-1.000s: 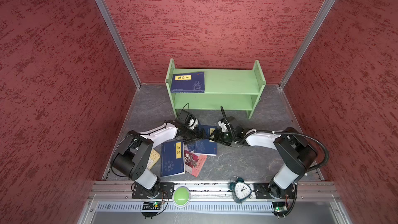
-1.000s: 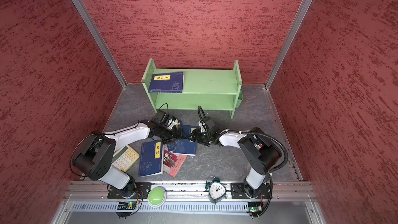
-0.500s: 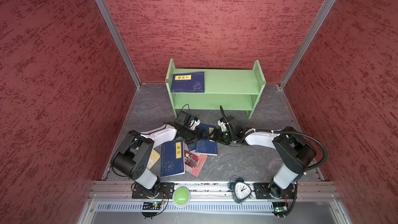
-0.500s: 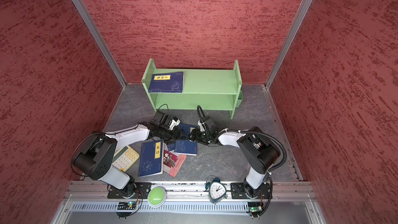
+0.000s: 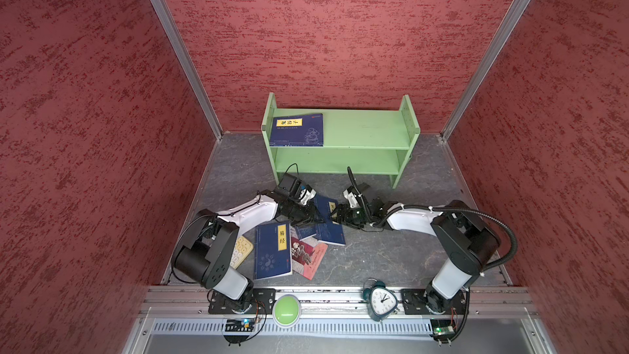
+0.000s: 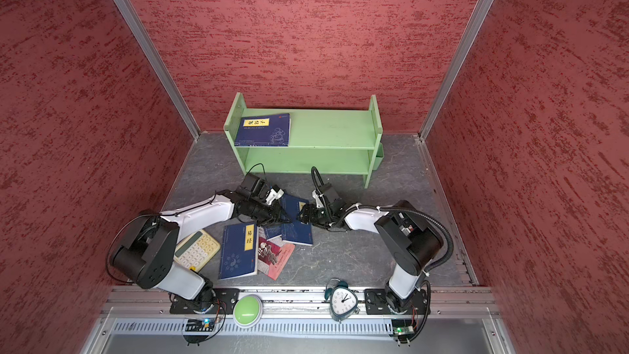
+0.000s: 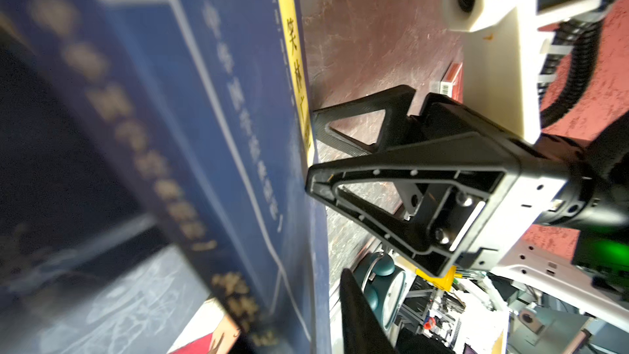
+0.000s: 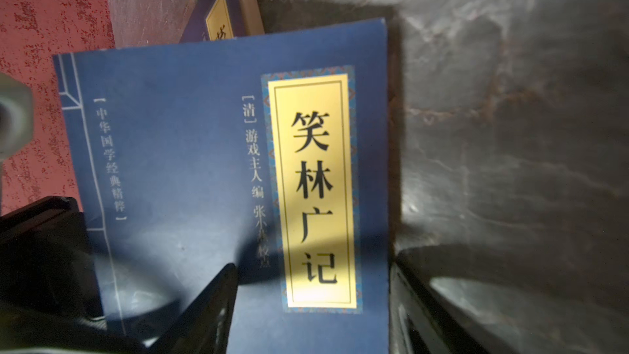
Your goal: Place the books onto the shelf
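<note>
Red textured walls (image 5: 323, 28) are enclosing the grey table (image 5: 391, 260), where the left pincer (image 5: 312, 216) is pinching a raised navy book (image 8: 190, 165) by one edge. The right pincer (image 7: 315, 151), spread, is straddling the label edge. A second navy book (image 5: 299, 131) is lying flat on the top tier of the green shelf (image 5: 367, 129).

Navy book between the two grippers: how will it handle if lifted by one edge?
Likely floppy: the navy book looks like a thin softcover, so it may sag from an edge grip. Probably light, being so slim. Its cover shows a sheen, so it may slide off the book partly under it when pushed.
</note>
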You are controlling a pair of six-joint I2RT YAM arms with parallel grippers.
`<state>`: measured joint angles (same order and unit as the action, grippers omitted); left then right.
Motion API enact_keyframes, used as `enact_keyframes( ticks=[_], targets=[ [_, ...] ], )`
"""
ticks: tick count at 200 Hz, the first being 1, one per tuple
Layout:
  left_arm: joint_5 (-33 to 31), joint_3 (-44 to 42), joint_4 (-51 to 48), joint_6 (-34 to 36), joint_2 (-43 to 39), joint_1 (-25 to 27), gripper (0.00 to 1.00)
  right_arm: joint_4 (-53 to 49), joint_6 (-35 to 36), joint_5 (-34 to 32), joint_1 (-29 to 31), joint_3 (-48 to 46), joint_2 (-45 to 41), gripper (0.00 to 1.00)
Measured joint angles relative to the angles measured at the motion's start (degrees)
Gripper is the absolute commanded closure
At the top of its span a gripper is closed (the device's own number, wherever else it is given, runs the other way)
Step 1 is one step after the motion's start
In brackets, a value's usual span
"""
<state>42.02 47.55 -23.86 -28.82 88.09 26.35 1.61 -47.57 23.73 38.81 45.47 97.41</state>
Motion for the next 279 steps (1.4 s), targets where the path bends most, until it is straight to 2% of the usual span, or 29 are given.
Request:
enact_keyframes(
  ticks=[28, 46, 100, 140, 186, 213, 279],
  targets=[
    [-1.1, 0.9, -1.8, 0.3, 0.0, 0.0, 0.97, -2.6, 0.0, -1.7, 0.0, -0.3, -1.6, 0.27],
    [-1.7, 1.6, -2.6, 0.6, 0.0, 0.0, 1.0, -4.9, 0.0, -3.3, -0.2, -0.9, -3.1, 0.26],
    [-1.8, 3.3, -5.4, 0.9, 0.0, -0.1, 1.0, -11.8, 0.0, -5.7, -1.3, -2.4, -8.9, 0.26],
    [-0.1, 5.9, -8.7, 1.9, -0.4, 0.4, 1.0, -17.4, 0.0, -7.0, -2.4, -2.4, -17.6, 0.26],
    [2.8, 10.1, -13.8, 6.2, -4.5, 6.9, 1.0, -27.3, 0.7, -10.5, -4.3, -1.5, -28.7, 0.25],
    [3.8, 14.1, -16.7, 9.2, -6.1, 11.3, 1.0, -34.6, 1.8, -13.4, -5.6, 2.8, -33.9, 0.25],
    [3.2, 26.1, -22.7, 13.3, -6.4, 15.4, 1.0, -46.5, 6.8, -25.3, -6.5, 22.4, -43.8, 0.25]
  ],
)
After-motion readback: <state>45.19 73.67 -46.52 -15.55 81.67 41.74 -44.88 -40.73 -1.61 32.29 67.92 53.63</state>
